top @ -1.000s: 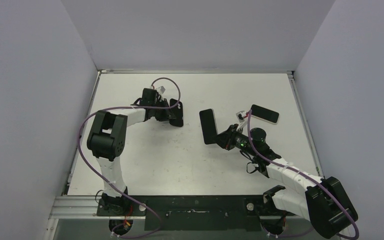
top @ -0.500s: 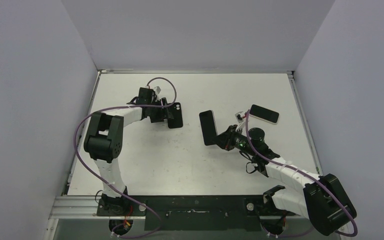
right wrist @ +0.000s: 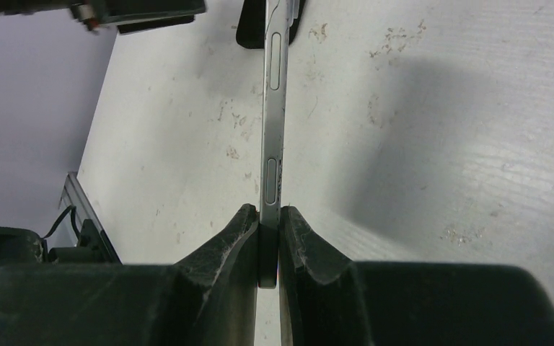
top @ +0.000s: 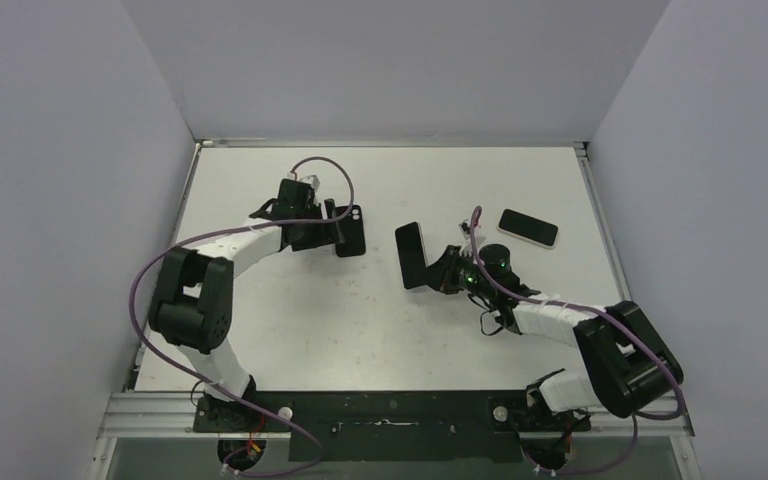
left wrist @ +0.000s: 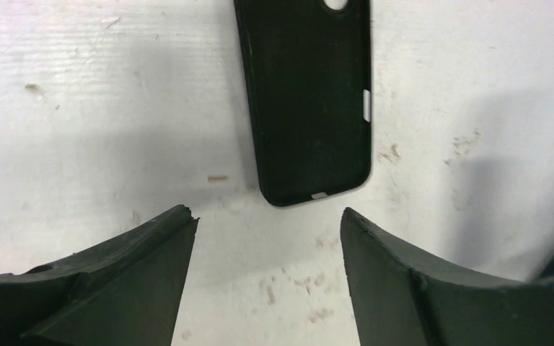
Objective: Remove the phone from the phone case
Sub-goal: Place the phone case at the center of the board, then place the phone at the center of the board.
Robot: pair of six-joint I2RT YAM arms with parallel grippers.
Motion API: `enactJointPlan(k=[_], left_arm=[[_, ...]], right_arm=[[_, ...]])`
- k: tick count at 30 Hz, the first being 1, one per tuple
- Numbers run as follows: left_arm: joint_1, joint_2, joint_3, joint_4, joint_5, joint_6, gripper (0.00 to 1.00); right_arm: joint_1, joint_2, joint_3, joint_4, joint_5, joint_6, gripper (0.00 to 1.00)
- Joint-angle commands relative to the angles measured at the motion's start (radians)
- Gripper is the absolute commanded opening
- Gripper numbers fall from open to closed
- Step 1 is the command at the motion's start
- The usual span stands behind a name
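Phone (right wrist: pixel 272 144): out of its case, pinched at one end by my right hand (right wrist: pixel 268 218), both fingers (right wrist: pixel 223 245) pressed against its two broad faces. It is held tilted, its dark screen facing up. The slim metal side with its two buttons is turned toward my wrist camera, and the body runs straight out beyond my fingertips. From above it reads as a dark rectangle right of the table's middle. Whether its far end touches the table (top: pixel 360 320), I cannot tell.

Left hand (left wrist: pixel 267 216): fingers spread wide, nothing between them, low over the table.

Phone case (left wrist: pixel 306 101): black, flat on the table just beyond my left fingertips and apart from them. The rounded bottom end is nearest me, and white table shows through the camera cut-out at the far end. It lies left of the table's middle, well apart from the phone.

Other item: one dark phone-shaped slab (top: pixel 528 227) with a pale rim, flat on the table toward the far right, beyond my right hand.

Table: white, scuffed, speckled with small marks.
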Motion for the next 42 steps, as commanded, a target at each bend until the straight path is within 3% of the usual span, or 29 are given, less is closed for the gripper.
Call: enactJointPlan(k=[1, 12, 17, 25, 42], left_arm=[[-0.004, -0.241, -0.044, -0.020, -0.008, -0.027, 0.74], [0.022, -0.720, -0.061, -0.210, -0.023, 0.167, 0.91], [-0.037, -0.871, -0.123, -0.243, -0.201, 0.220, 0.93], [-0.156, -1.022, -0.247, -0.211, -0.426, 0.252, 0.97], [-0.227, -1.110, -0.283, -0.199, -0.483, 0.262, 0.97]], right_arm=[[-0.011, 0.095, 0.126, 0.170, -0.013, 0.044, 0.00], [-0.023, 0.428, 0.357, 0.257, -0.053, 0.136, 0.00], [-0.029, 0.530, 0.465, 0.240, -0.069, 0.165, 0.00], [-0.034, 0.629, 0.599, 0.149, -0.082, 0.169, 0.00], [-0.029, 0.776, 0.723, 0.095, -0.130, 0.221, 0.01]])
